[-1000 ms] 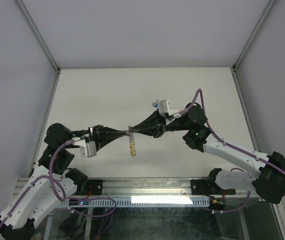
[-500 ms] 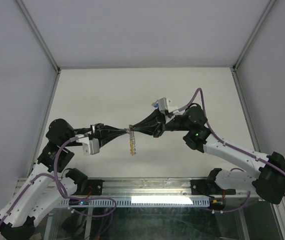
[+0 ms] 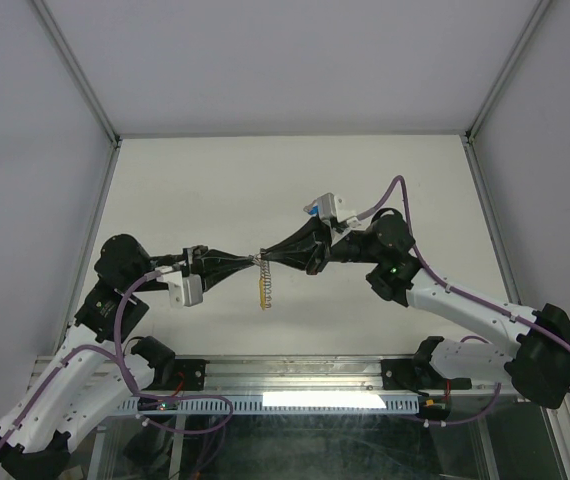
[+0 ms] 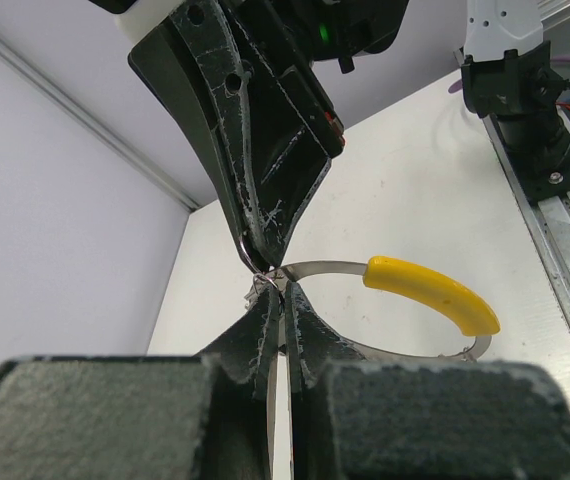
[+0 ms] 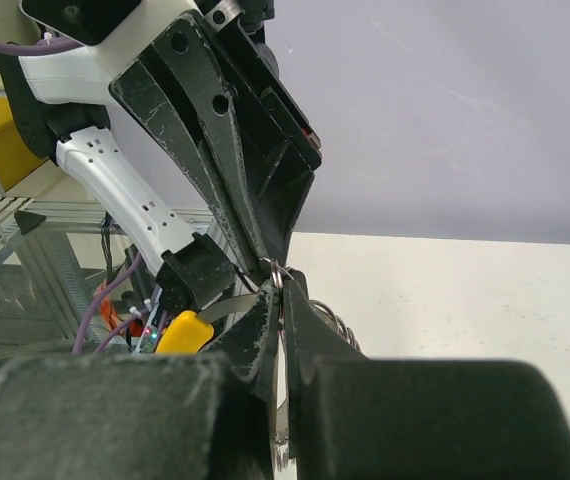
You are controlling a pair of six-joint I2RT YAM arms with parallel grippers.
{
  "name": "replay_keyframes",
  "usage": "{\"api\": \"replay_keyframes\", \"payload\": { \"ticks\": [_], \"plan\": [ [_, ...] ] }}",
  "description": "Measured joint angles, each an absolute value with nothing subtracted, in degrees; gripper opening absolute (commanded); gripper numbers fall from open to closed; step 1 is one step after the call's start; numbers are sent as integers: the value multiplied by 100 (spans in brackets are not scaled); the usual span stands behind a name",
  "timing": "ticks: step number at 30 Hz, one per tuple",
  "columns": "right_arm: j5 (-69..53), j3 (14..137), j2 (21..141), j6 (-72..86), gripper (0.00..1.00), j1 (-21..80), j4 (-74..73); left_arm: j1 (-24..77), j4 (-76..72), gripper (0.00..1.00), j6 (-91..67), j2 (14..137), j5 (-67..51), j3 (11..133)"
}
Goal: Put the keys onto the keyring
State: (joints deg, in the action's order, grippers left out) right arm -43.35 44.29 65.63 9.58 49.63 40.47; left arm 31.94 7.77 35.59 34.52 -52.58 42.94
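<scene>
Both grippers meet tip to tip above the middle of the table. My left gripper (image 3: 254, 260) (image 4: 279, 283) is shut on a small thin silver hook; the keyring's yellow segment (image 4: 431, 293) curves off to the right. In the top view the keyring (image 3: 263, 286) hangs below the tips. My right gripper (image 3: 265, 259) (image 5: 278, 287) is shut on the end of the keyring; the hook's small wire loop (image 5: 277, 275) pokes out at the tips against the keyring band. The ribbed part of the keyring (image 5: 333, 322) shows behind my right fingers. A blue-headed key is in view.
The white table (image 3: 215, 190) is walled by grey panels on the left, right and back. A metal rail with the arm bases (image 3: 295, 375) runs along the near edge.
The left wrist has crept slightly toward the centre and the right wrist has shifted a little. The tips stay together at the hanging keyring, and both grips hold.
</scene>
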Motion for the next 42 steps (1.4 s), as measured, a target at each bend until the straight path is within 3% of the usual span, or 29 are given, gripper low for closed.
{"api": "replay_keyframes", "payload": {
  "ticks": [27,42],
  "plan": [
    [-3760,4318,6270,1009,0,4936,4486,3194,1214,0,3559,3594,-5238,4338],
    [-3957,3951,5795,-113,0,4936,4576,3194,593,0,3068,3319,-5168,4338]
  ]
}}
